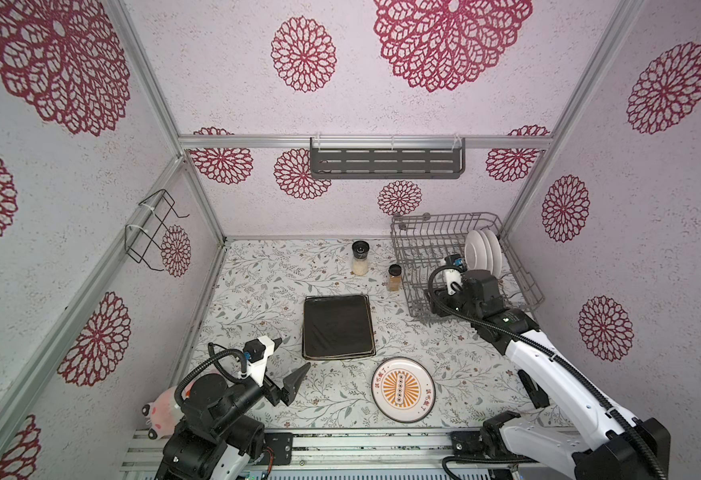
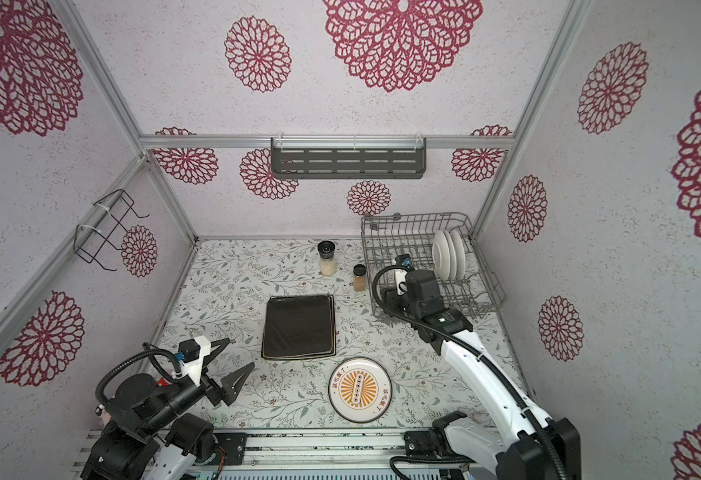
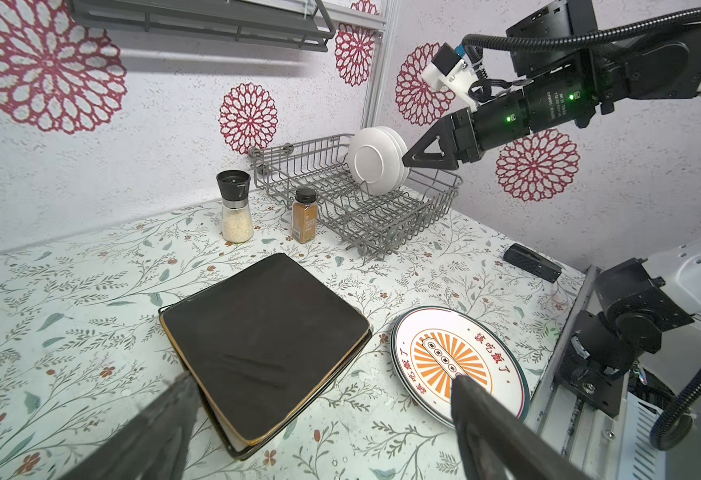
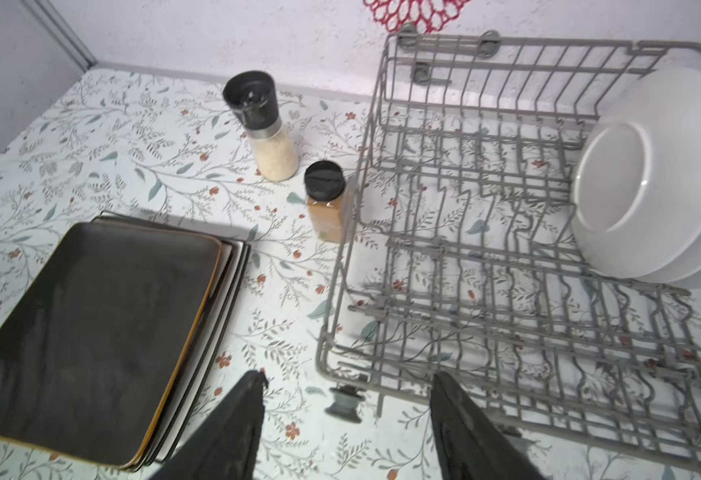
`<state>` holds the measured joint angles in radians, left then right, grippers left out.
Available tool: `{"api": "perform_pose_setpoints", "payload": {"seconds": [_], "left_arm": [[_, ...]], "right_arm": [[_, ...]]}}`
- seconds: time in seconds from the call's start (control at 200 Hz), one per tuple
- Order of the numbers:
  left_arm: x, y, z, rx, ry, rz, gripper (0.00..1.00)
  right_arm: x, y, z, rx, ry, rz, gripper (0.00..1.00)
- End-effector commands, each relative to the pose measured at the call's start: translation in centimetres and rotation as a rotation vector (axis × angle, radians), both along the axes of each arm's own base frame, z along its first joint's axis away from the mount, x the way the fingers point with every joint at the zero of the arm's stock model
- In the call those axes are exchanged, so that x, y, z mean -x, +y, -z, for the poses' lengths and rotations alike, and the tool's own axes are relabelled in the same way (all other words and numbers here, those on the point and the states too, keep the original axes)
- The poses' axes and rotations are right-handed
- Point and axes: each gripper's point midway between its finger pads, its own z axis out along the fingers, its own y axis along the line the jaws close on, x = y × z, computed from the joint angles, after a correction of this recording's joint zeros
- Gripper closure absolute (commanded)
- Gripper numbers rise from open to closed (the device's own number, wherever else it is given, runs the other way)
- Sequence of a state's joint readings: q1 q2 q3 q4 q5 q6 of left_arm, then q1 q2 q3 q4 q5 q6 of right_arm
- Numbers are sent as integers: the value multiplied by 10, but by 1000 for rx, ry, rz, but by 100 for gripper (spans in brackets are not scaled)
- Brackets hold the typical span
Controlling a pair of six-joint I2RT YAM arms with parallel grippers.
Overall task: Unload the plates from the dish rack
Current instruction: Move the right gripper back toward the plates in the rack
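Observation:
The grey wire dish rack [image 1: 423, 222] [image 2: 394, 226] [image 4: 485, 270] stands at the back right. Three white round plates [image 1: 481, 253] [image 2: 448, 255] [image 3: 375, 162] [image 4: 647, 178] stand upright on edge at its far right end. A stack of square plates, black on top [image 1: 337, 326] [image 2: 298, 326] [image 3: 265, 332] [image 4: 87, 332], lies mid-table. A round plate with an orange sunburst [image 1: 402, 390] [image 2: 359, 390] [image 3: 452, 357] lies in front of it. My right gripper [image 4: 348, 376] [image 3: 407, 160] hangs open and empty above the rack's near left corner. My left gripper [image 1: 294, 353] [image 2: 240, 352] [image 3: 319, 382] is wide open and empty, left of the stack.
A salt grinder [image 1: 360, 257] and a spice jar [image 1: 394, 277] stand just left of the rack. A dark slotted shelf [image 1: 386, 162] hangs on the back wall, a black wire holder [image 1: 153, 228] on the left wall. A small black block [image 3: 531, 262] lies at the table's right edge.

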<state>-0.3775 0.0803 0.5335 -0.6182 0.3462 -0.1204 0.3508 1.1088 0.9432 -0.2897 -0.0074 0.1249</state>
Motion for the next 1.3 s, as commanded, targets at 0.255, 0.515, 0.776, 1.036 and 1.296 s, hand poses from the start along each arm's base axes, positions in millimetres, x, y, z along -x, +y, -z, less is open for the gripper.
{"api": "perform_pose_setpoints", "payload": {"seconds": [0.255, 0.515, 0.776, 1.036, 1.296], "left_arm": [[-4, 0, 3, -19, -3, -4, 3], [-7, -2, 7, -27, 18, -4, 3], [-12, -2, 13, -43, 51, -12, 3], [-20, -2, 21, -59, 96, -28, 3], [-28, -7, 34, -75, 163, -24, 3]], "right_arm": [[-43, -87, -79, -216, -228, 99, 34], [-66, -151, -81, -246, -242, 233, 35], [-94, -196, -56, -337, -218, 302, 35], [-124, -225, -28, -395, -177, 303, 37], [-154, -239, 8, -400, -134, 296, 43]]}}
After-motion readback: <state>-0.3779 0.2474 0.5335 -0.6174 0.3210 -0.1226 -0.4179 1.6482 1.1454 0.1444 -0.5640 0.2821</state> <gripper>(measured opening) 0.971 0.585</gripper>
